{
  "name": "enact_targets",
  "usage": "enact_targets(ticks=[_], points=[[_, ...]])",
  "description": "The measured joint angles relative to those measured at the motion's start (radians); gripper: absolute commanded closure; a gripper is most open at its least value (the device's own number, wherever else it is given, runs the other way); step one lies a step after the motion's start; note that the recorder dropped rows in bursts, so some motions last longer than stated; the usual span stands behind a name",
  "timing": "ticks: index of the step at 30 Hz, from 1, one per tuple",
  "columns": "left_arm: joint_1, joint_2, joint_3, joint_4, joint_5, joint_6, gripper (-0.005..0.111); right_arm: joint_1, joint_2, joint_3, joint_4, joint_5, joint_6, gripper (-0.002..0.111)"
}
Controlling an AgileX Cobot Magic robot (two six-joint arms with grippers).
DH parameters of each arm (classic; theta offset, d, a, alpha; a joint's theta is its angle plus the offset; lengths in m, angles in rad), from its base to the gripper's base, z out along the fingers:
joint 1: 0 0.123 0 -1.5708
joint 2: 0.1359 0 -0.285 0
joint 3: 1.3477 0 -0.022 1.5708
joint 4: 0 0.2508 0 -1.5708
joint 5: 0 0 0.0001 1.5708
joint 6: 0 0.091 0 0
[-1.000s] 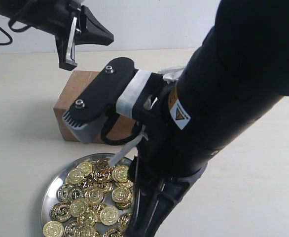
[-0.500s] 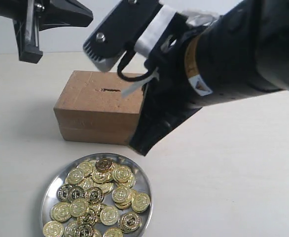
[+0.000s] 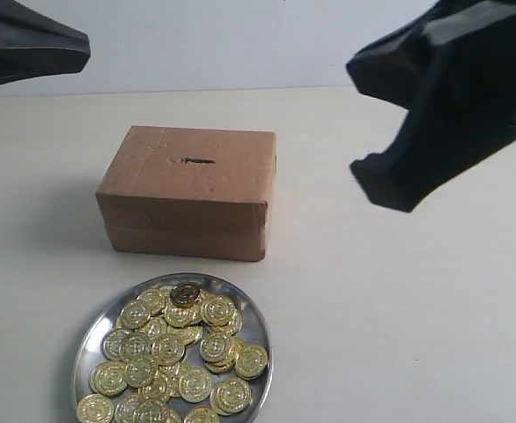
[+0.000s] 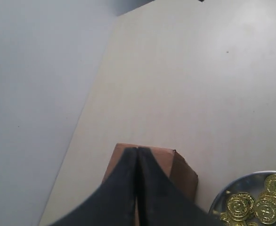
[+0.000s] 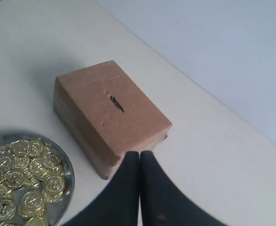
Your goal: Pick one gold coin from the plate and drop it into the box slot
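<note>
A brown cardboard box (image 3: pixel 187 189) sits mid-worktop (image 3: pixel 399 308), with a short dark slot (image 3: pixel 198 161) in the middle of its top face. At 7 o'clock from it, near but not touching, lies a round silver plate (image 3: pixel 251 324) heaped with gold coins (image 3: pixel 170 348). The left claw (image 4: pixel 137 151) is clenched, fingers pressed together, raised at 10 o'clock of the box, and the right claw (image 5: pixel 139 154) is likewise clenched, raised at 2 o'clock.
</note>
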Motion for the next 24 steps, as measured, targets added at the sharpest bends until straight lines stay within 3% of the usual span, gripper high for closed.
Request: enact_targets(ticks=[18,22,24], points=[[0.000,-0.130,0.013,0.002,0.002,-0.002,0.107,-0.008,-0.132,0.002,0.040,0.040,0.044,0.108],[0.000,-0.276,0.105,0.002,-0.004,-0.002,0.107,-0.133,-0.223,0.005,0.088,0.017,0.044,0.108],[0.000,-0.422,0.228,0.002,-0.007,-0.002,0.107,-0.279,-0.302,0.005,0.090,0.017,0.046,0.108]])
